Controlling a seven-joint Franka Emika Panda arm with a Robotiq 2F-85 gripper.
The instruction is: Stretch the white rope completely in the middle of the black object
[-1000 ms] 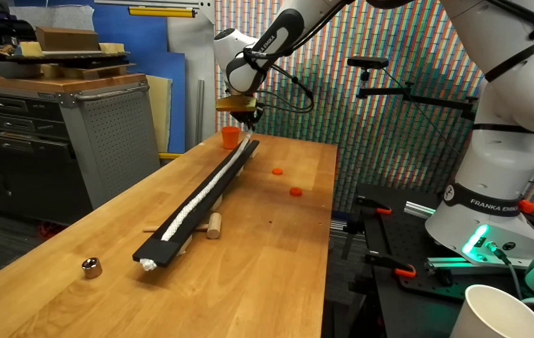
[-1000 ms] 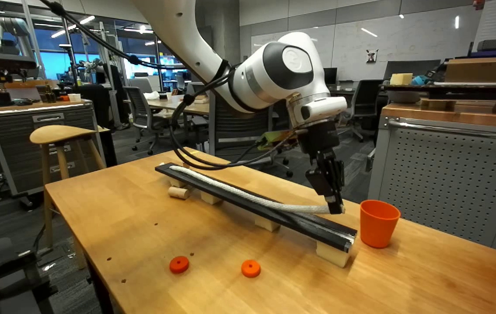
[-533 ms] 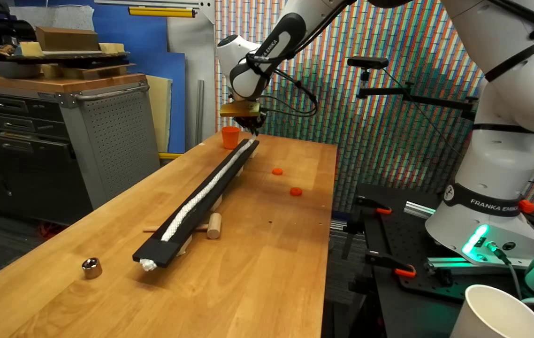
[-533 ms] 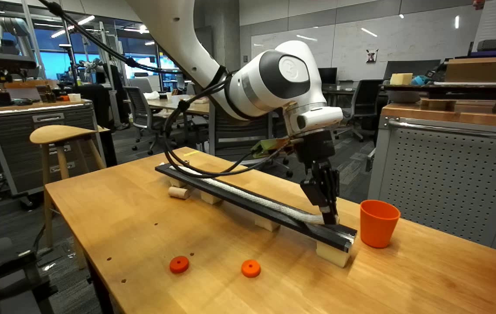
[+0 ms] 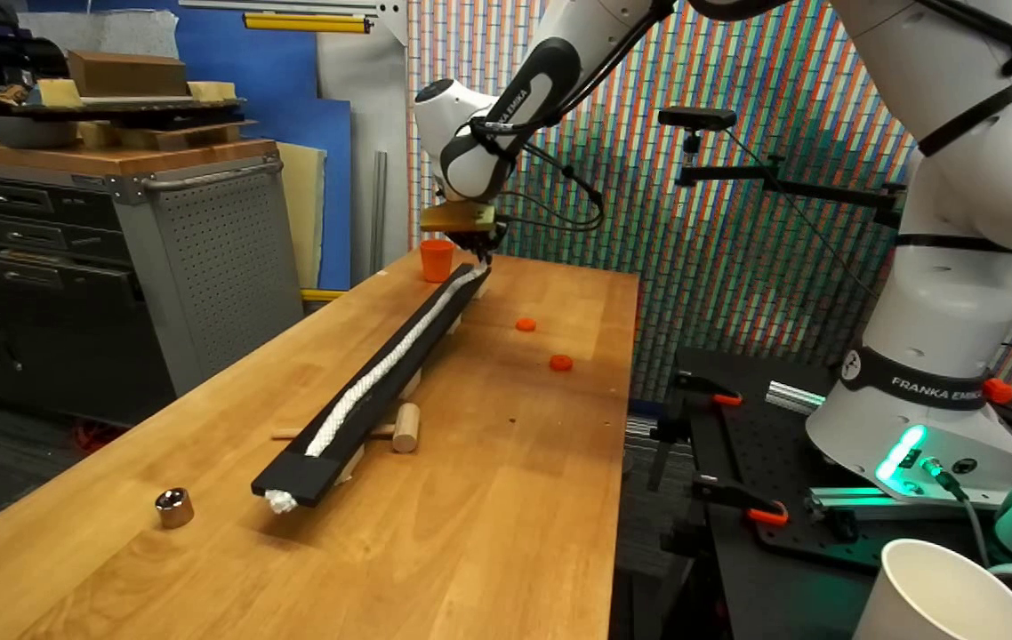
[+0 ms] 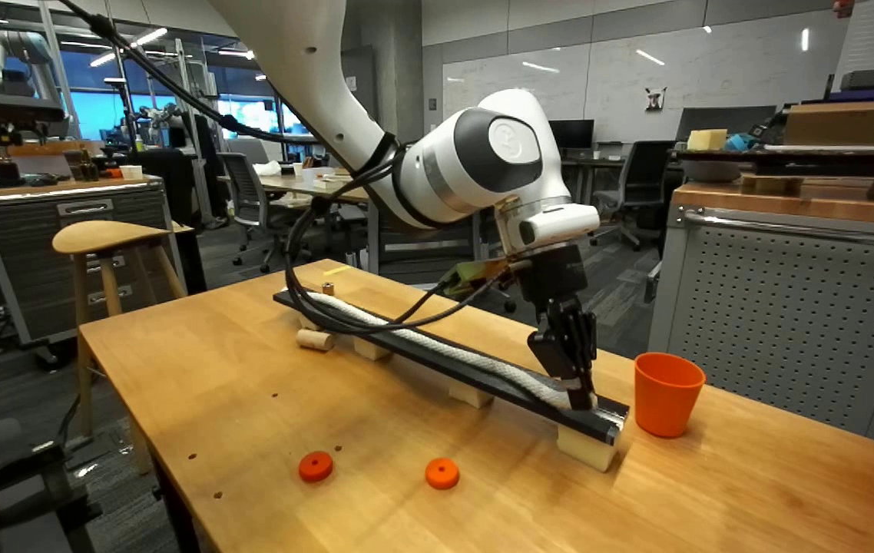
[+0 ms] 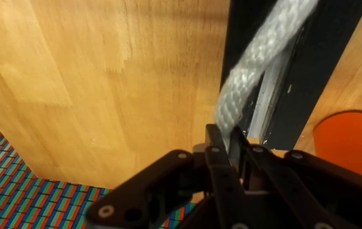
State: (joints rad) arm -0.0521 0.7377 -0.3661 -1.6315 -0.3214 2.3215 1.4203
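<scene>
One gripper [image 7: 226, 136] pinches the white rope [image 7: 255, 60] near its end; the rope lies lengthwise along the black bar [image 7: 314, 70] yet, in the wrist view, veers off the pale central strip [image 7: 265, 103] toward one long edge. Released there, it would probably settle crooked; too hard a pull could slip it from the fingertips [image 7: 213, 136] or drag the bar off its supporting blocks [image 6: 587, 447].
</scene>
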